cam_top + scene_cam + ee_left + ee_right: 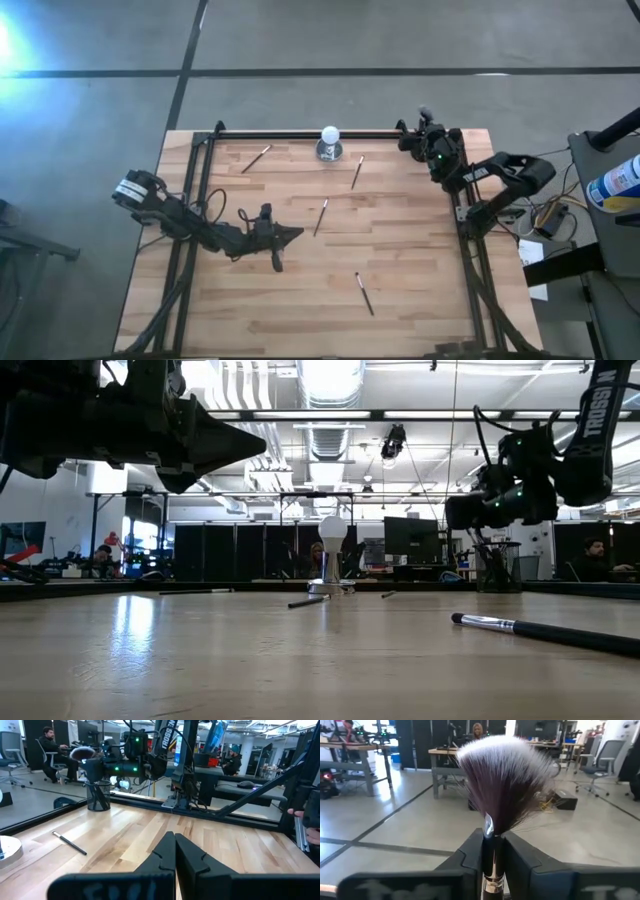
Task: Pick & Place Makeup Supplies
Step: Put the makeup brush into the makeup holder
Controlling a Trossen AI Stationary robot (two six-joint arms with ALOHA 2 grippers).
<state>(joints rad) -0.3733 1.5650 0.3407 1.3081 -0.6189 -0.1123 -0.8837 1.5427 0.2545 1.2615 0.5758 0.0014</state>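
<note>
My right gripper (492, 840) is at the table's far right corner (412, 135), shut on a fanned makeup brush (505, 780). It hangs just above a small black mesh cup (98, 795) that has sticks standing in it. Several slim makeup brushes lie flat on the wooden table: one at the far left (255, 158), one by the ball (357, 172), one in the middle (321, 216) and one nearer the front (364, 294). My left gripper (292, 235) hovers shut over the table's left half, holding nothing. My right gripper pinches the fanned brush between its two fingers at the shiny ferrule and upper handle (492, 862), just below the bristles. The fingers come in level and lie across the brush. It stands upright with its bristles (82, 752) up. Its lower end is hidden below the fingers.
A white ball on a silver base (330, 142) stands at the middle of the far edge. A black rail frame (300, 133) runs along the table's far and side edges. People sit at desks in the room beyond. The wood between the scattered brushes is bare.
</note>
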